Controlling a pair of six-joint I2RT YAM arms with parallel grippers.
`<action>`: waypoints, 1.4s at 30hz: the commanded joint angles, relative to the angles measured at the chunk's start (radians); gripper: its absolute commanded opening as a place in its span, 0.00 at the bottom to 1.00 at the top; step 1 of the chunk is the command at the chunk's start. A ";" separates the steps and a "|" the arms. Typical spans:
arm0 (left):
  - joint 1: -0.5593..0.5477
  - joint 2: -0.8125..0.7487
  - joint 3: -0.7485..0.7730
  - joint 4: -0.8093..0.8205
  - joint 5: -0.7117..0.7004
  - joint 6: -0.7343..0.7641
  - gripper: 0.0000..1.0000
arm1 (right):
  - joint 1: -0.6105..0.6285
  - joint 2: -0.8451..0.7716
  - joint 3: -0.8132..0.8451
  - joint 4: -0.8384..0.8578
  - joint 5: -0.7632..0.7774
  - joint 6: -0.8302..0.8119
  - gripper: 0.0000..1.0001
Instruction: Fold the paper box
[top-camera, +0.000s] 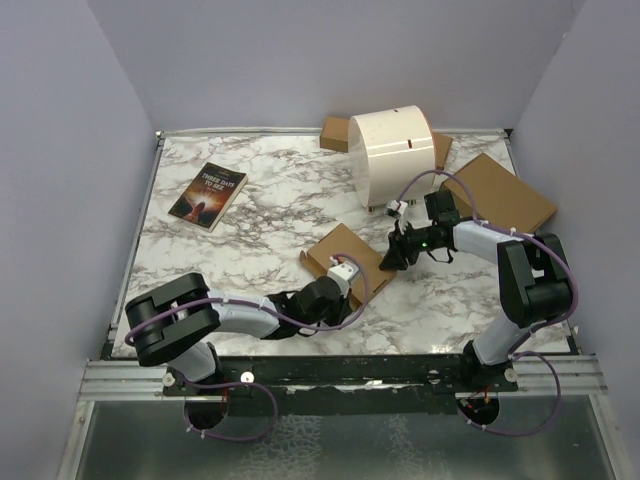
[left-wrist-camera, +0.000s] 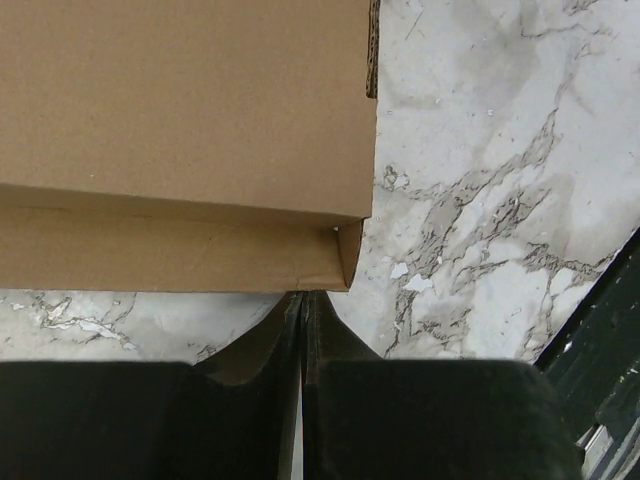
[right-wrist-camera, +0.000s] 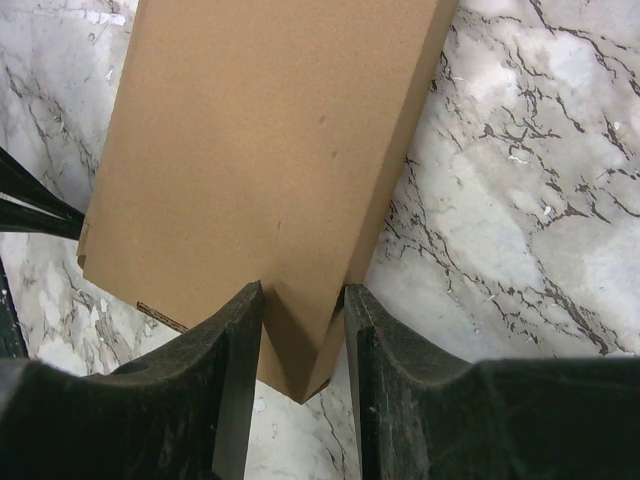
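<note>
**Desk:** Where is the paper box (top-camera: 345, 250)?

**Photographer:** It lies near the middle of the marble table (top-camera: 260, 215), just ahead of the two arms. It is plain brown cardboard, set at a slant to the table's edges, and partly folded. The left wrist view shows a broad panel over a narrower strip along the near side.

**Desk:** And the left tool (left-wrist-camera: 303, 298)?

**Photographer:** Its fingers are pressed together with no gap between them. The tips meet right at the box's near edge, close to a corner. I cannot tell whether any cardboard is pinched between them.

**Desk:** The right tool (right-wrist-camera: 304, 292)?

**Photographer:** It has come in from the opposite side, and its jaws stand narrow. They close on the end of the box, with one finger against each side of the cardboard near its corner.

**Desk:** What else is on the table?

**Photographer:** A dark-covered book (top-camera: 208, 194) lies flat toward the far left, well apart from the box. A white cylinder (top-camera: 395, 158) stands at the far edge. A larger brown cardboard sheet (top-camera: 503, 192) rests at the far right, behind the right arm.
</note>
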 joint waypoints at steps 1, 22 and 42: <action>0.004 0.012 0.041 0.080 -0.008 -0.005 0.05 | 0.010 0.021 0.006 -0.032 -0.009 -0.011 0.37; 0.017 -0.014 0.015 0.159 0.061 -0.039 0.15 | 0.014 -0.007 0.035 -0.032 0.038 0.011 0.47; 0.289 -0.456 -0.025 -0.182 -0.008 0.082 0.89 | 0.010 -0.371 -0.005 -0.227 -0.211 -0.429 0.73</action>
